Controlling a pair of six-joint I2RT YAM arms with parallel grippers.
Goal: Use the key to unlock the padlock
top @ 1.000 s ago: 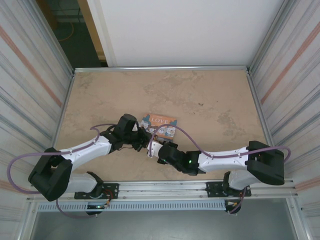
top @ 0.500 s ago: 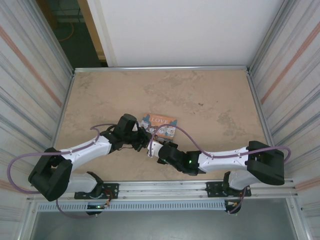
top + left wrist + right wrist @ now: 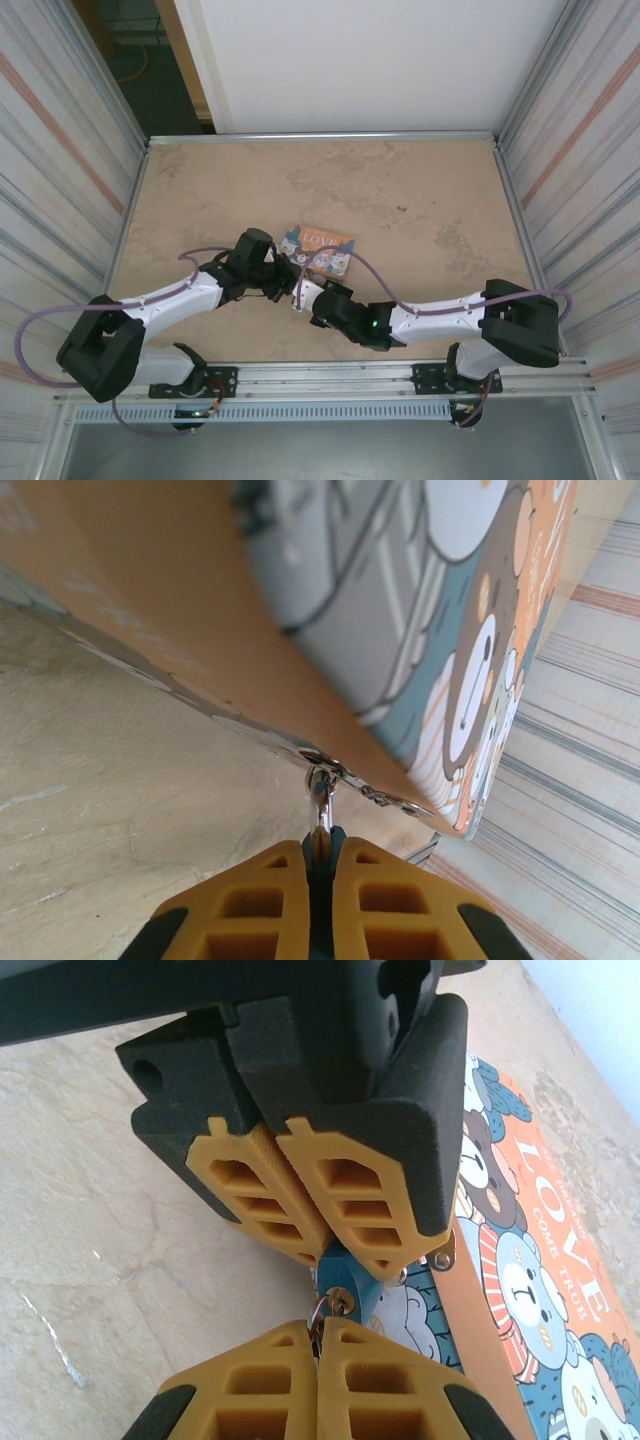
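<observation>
The tiny blue-teal padlock (image 3: 358, 1278) is pinched between the fingers of my left gripper (image 3: 335, 1242), its brass keyhole facing my right gripper (image 3: 318, 1330). The right gripper is shut on the small key (image 3: 317, 1312), whose tip sits at the keyhole; how deep it goes I cannot tell. In the left wrist view the left gripper (image 3: 322, 842) is shut on the padlock's body, and the silvery shackle (image 3: 320, 792) passes through the metal hasp of the orange LOVE box (image 3: 200, 630). From above, both grippers (image 3: 283, 277) (image 3: 301, 295) meet at the box's near left corner.
The orange cartoon box (image 3: 322, 249) lies on the beige table (image 3: 420, 200) just behind the grippers. Aluminium rails (image 3: 320, 136) and striped side walls (image 3: 60, 180) border the table. Purple cables loop along both arms.
The right arm has crept left and forward, bringing the key closer to the padlock. The box has shifted slightly left. The left arm has barely moved.
</observation>
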